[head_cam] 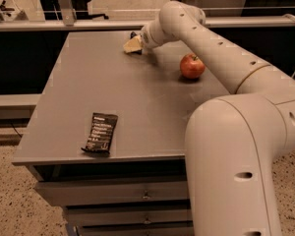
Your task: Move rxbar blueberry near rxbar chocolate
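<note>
Since the arm is stretched right across the table (152, 107), the gripper (134, 44) sits low at the far edge, about 12 o'clock from the table's middle. Just past it, at its own 12 o'clock, a small dark bit pokes out, which I take to be the rxbar blueberry (132, 34). Most of it is hidden, so I can't say whether the gripper is touching it. From this angle I also can't tell if the gripper is apart, together or clamped on anything. The rxbar chocolate (101, 132) lies flat near the front edge at roughly 7 o'clock, well apart from all that. A red apple (192, 66) sits at about 2 o'clock, beside the arm.

My read: I'm at the reach-and-grab step, nothing delivered yet. The next move needs a solid hold on the blue bar and a lift clear of the tabletop. After that it's a long pull back toward 7 o'clock, setting it down just beside the black wrapper without landing on it or nudging it off the front edge.
</note>
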You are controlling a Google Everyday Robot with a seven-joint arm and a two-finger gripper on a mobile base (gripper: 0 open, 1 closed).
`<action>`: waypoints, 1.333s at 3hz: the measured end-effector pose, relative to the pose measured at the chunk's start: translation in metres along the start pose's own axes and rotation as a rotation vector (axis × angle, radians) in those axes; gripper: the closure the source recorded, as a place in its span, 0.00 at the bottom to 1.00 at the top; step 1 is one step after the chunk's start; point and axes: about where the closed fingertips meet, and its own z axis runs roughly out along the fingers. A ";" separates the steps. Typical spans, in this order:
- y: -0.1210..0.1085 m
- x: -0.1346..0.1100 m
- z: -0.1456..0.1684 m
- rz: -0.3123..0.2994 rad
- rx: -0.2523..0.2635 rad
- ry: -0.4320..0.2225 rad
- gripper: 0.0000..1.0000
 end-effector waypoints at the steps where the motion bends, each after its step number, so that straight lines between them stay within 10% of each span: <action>1: 0.001 -0.001 -0.001 -0.001 -0.003 -0.004 0.91; 4: 0.031 -0.032 -0.063 -0.101 -0.091 -0.078 1.00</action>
